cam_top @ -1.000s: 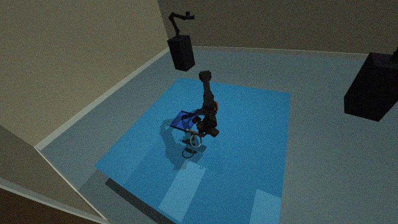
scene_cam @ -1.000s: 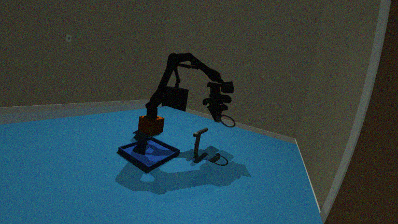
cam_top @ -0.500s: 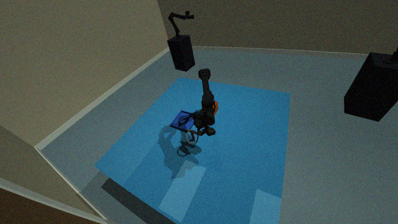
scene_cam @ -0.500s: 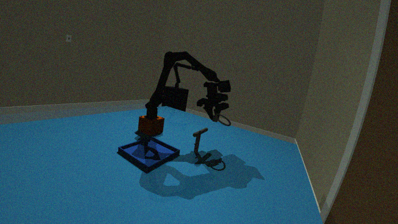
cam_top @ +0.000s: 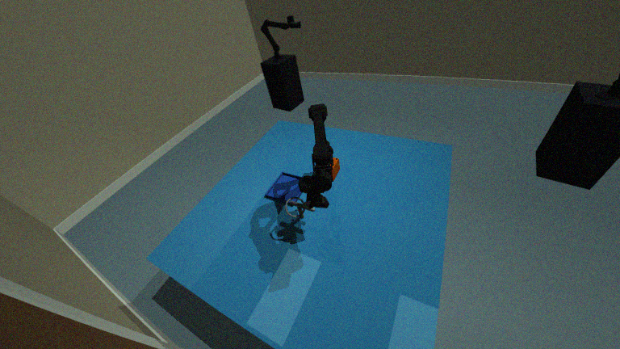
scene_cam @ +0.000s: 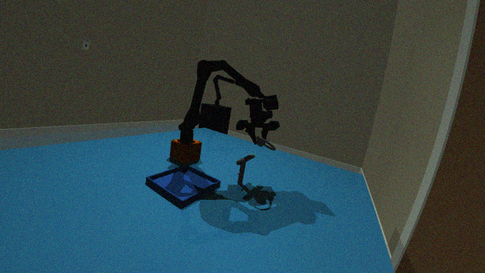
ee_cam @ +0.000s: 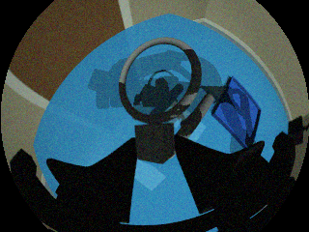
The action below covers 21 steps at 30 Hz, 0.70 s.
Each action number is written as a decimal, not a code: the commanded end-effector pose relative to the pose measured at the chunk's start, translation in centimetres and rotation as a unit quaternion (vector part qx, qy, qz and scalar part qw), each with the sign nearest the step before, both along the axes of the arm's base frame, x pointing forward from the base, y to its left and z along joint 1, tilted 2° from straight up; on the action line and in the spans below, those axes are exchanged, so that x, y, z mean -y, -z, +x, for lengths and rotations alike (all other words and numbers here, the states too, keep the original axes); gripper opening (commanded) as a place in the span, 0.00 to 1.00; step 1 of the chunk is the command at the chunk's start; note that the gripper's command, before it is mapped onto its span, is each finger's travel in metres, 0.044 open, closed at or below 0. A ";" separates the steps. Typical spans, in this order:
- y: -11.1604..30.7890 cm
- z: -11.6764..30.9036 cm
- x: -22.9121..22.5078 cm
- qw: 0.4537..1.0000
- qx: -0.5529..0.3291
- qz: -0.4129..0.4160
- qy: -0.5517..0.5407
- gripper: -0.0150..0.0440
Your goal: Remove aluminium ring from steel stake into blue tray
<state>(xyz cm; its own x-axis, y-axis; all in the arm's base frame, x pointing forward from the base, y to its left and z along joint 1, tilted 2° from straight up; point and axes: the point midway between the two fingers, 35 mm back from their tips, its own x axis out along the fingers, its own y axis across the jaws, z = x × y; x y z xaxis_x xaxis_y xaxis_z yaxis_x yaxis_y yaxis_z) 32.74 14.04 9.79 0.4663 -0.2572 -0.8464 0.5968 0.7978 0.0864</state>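
Dimly, ring (cam_top: 286,208) (scene_cam: 270,146) (ee_cam: 197,70) in fingers (cam_top: 312,208) (scene_cam: 259,140); tab indistinct.
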 end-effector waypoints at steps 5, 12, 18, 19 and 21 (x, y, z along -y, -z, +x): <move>-0.1 -0.3 1.1 0.996 0.037 0.039 0.074 0.25; -0.1 -0.7 1.9 0.985 0.066 0.076 0.138 0.25; -0.1 -1.0 2.5 0.971 0.091 0.108 0.191 0.25; -0.1 -1.1 2.7 0.969 0.095 0.114 0.200 0.25; -0.1 -1.2 2.9 0.963 0.103 0.124 0.218 0.25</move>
<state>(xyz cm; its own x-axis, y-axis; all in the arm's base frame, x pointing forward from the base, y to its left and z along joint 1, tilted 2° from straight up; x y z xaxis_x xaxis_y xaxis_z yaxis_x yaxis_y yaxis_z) 31.69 11.66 9.75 0.5141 -0.2616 -0.8169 0.8070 0.4702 0.3573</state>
